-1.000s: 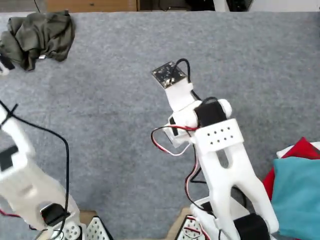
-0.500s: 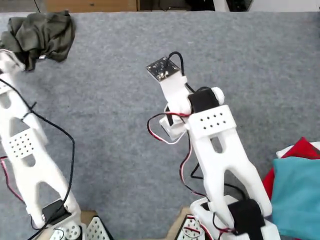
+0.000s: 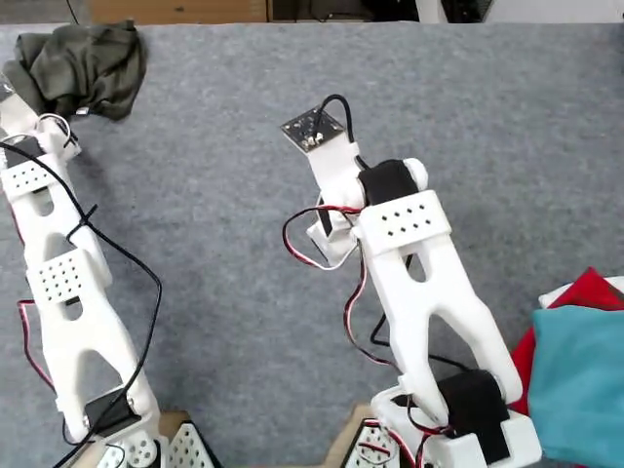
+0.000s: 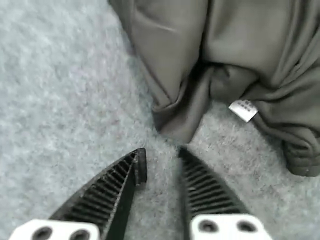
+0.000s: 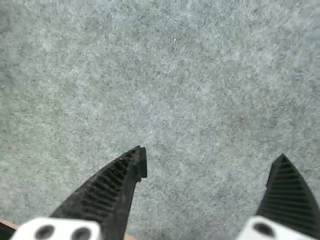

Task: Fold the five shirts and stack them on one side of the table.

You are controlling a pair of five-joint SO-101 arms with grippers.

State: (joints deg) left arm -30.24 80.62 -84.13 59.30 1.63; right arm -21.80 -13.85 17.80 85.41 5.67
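Observation:
A crumpled dark olive shirt (image 3: 83, 63) lies at the table's far left corner, with a white label (image 4: 243, 110) showing on it. My left arm (image 3: 44, 195) stretches along the left edge up to it. The left gripper (image 4: 162, 157) hovers just short of the olive shirt's (image 4: 225, 65) nearest fold, open by a narrow gap with nothing between its fingers. My right arm (image 3: 390, 210) stands mid-table. The right gripper (image 5: 211, 155) is wide open over bare grey mat. Folded shirts are stacked at the near right: a teal one (image 3: 580, 375) lies on a red one (image 3: 590, 291).
A grey felt mat (image 3: 507, 146) covers the table. A white piece (image 3: 556, 292) peeks from under the red shirt at the right edge. Cables loop beside both arms. The arm bases sit at the near edge.
My left arm has lowered its gripper towards the table by the olive shirt. The right arm has shifted slightly farther and to the left.

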